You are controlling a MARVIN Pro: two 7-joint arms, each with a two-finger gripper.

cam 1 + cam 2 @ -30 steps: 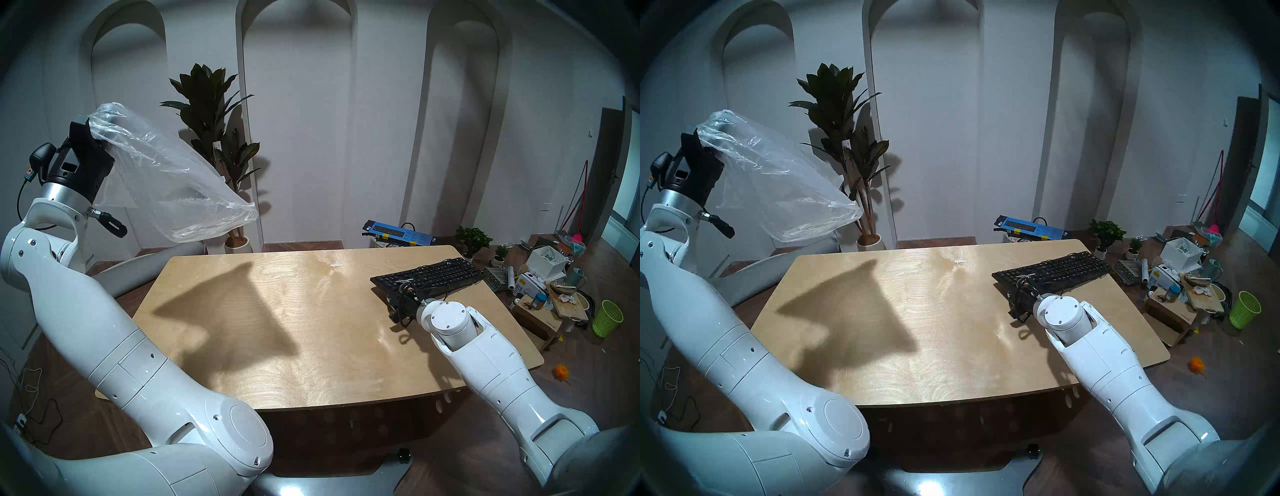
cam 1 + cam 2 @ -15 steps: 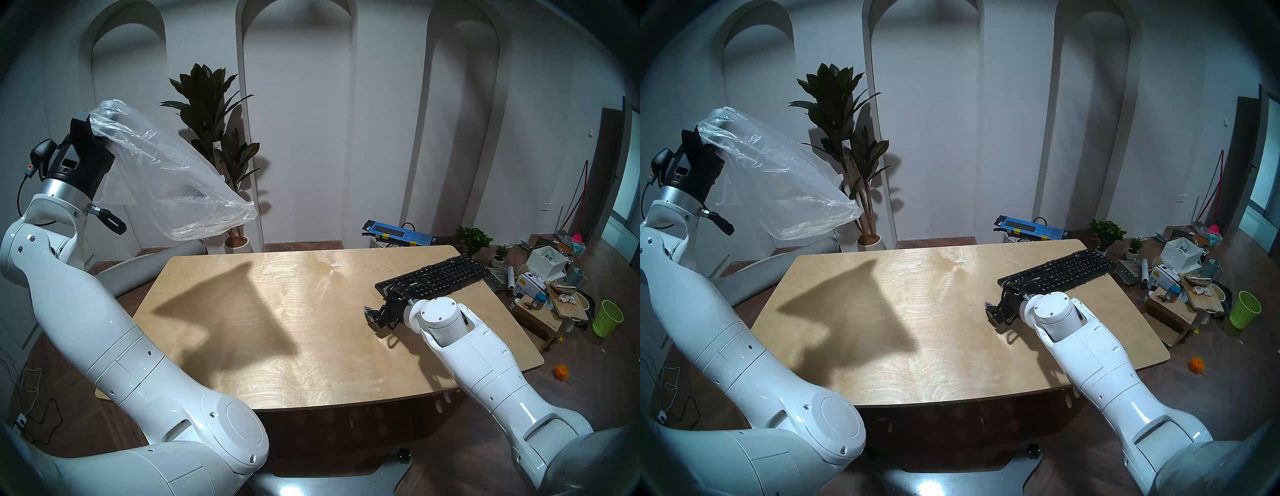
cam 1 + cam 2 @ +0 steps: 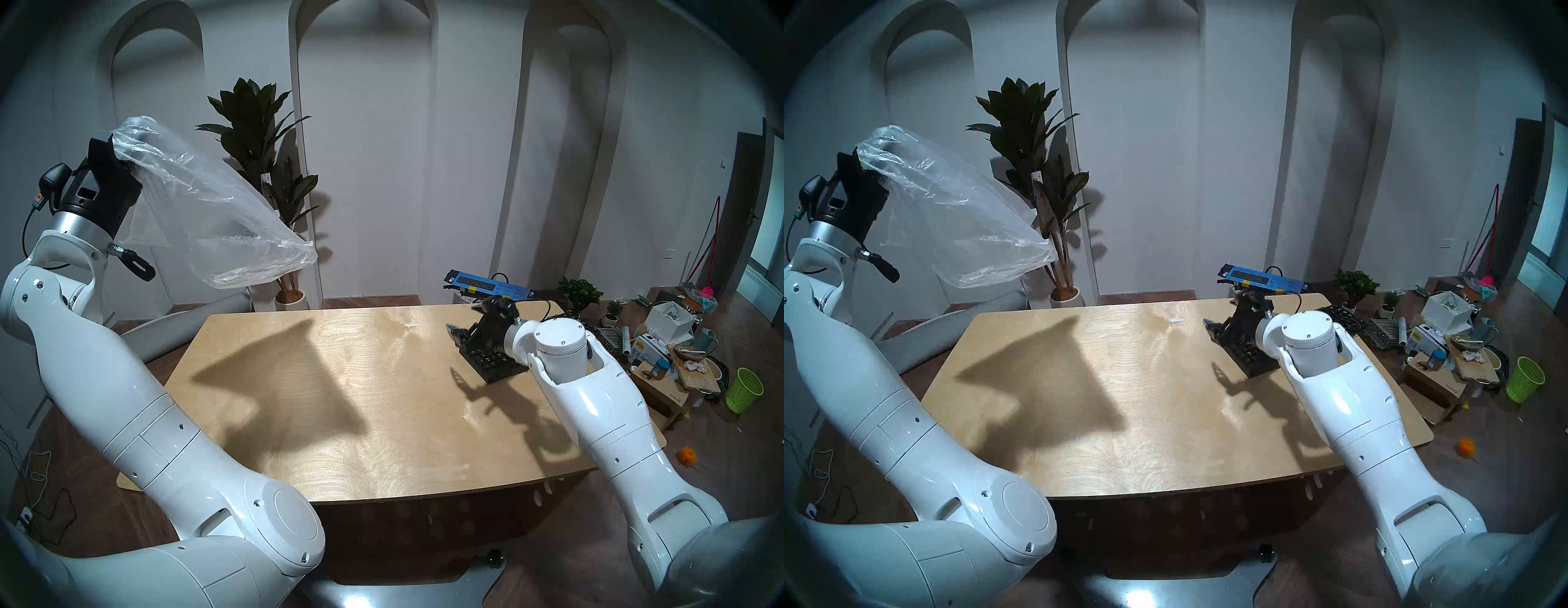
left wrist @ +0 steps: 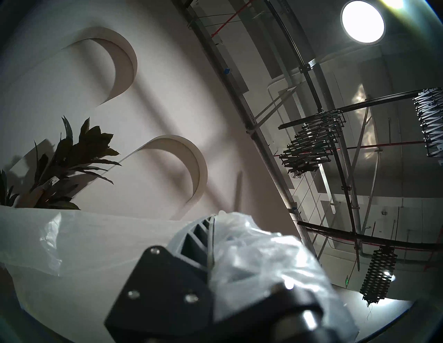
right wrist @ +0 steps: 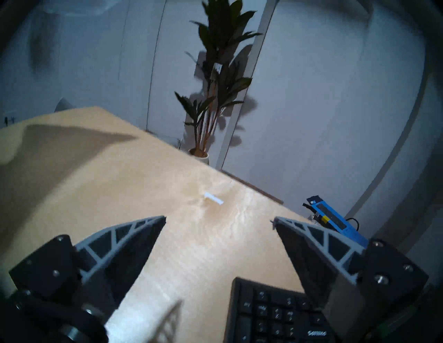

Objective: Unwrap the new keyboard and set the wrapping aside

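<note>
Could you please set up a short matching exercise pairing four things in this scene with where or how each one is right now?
Things:
1. wrapping
2. keyboard
3. right claw
4. blue box

States:
A. open, holding nothing, above the table
B. lying flat on the table's right side
C. beyond the table's far edge
D. held up in the air, pinched in the left claw

Pairs: 1-D, 2-B, 3-A, 4-C

Wooden table (image 3: 339, 424) bearing keyboard (image 3: 492, 361), white scrap (image 3: 411, 325)
</note>
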